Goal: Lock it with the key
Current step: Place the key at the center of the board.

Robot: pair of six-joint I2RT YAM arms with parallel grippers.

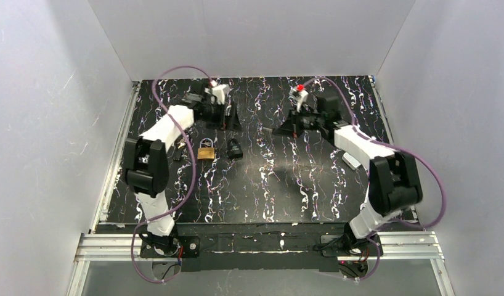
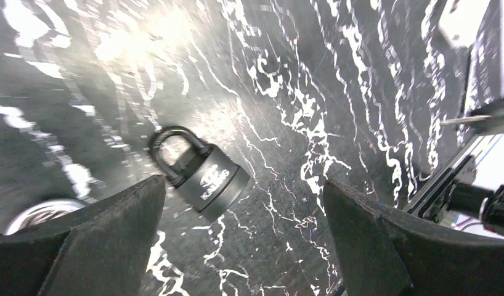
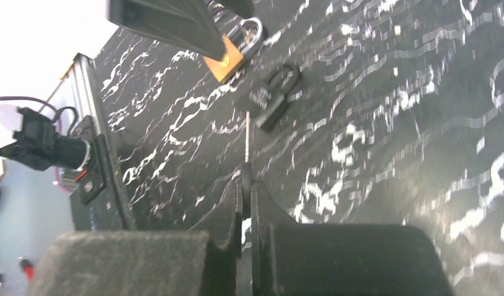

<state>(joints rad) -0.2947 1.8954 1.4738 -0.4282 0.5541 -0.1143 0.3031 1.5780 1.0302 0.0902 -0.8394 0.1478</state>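
1. The small brass-gold padlock with a silver shackle (image 1: 206,151) lies on the black marbled table (image 1: 299,185), left of centre, just beside a smaller all-black padlock (image 1: 235,148).
2. The right gripper (image 3: 246,185) pinches a thin silver key (image 3: 247,132) by its head.
3. The left gripper (image 2: 242,182) is spread wide and empty, facing the black padlock — it may grasp the wrong lock.
4. With the brass padlock unheld, the key may push it away — or twist in the pinch.

Looks like a lab rig to me: white panels (image 1: 249,37) on 3 sides, black marbled tabletop (image 1: 280,191), alu rail (image 1: 105,245) w/ my bases (image 1: 160,243).
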